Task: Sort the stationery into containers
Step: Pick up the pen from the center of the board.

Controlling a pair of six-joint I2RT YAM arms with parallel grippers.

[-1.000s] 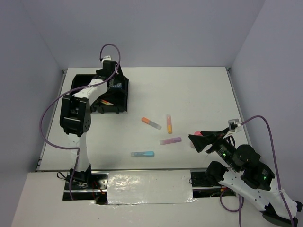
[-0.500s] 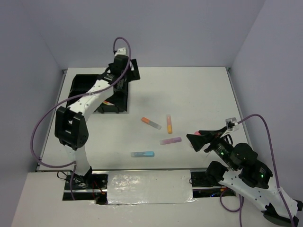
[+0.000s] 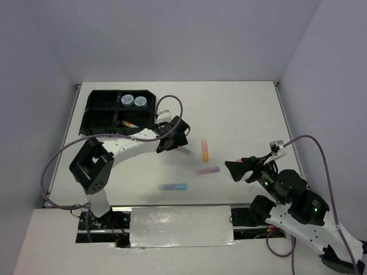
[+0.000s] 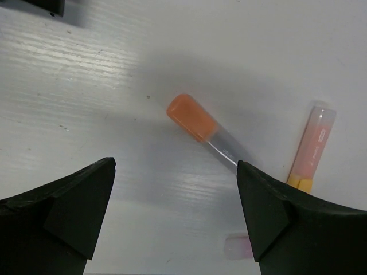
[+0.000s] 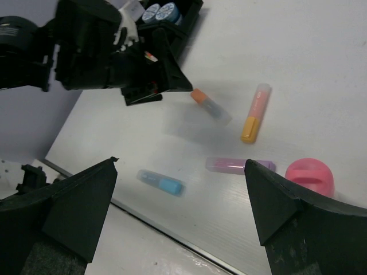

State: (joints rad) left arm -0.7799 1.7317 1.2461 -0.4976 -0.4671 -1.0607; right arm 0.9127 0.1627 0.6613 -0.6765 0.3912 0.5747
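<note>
While the left tool (image 4: 175, 165) gapes wide, the orange highlighter (image 4: 192, 118) lies just beyond.

The left gripper (image 4: 175, 166) is hovering with jaws spread wide over the orange highlighter (image 4: 194, 119), with bare table (image 4: 114, 103) lying open on either side of its cap. The pink-and-yellow pen (image 4: 312, 150) is lying near the highlighter's clear end, crowding the right finger's side. Across the table, the right gripper (image 5: 180, 166), also spread wide, is facing the purple highlighter (image 5: 239, 165), which is lying just beside the pink-capped bottle (image 5: 309, 177). The blue highlighter (image 5: 160, 182) is lying well apart. The left arm (image 3: 123, 146) is stretching across in front of the black tray (image 3: 94, 114).
</note>
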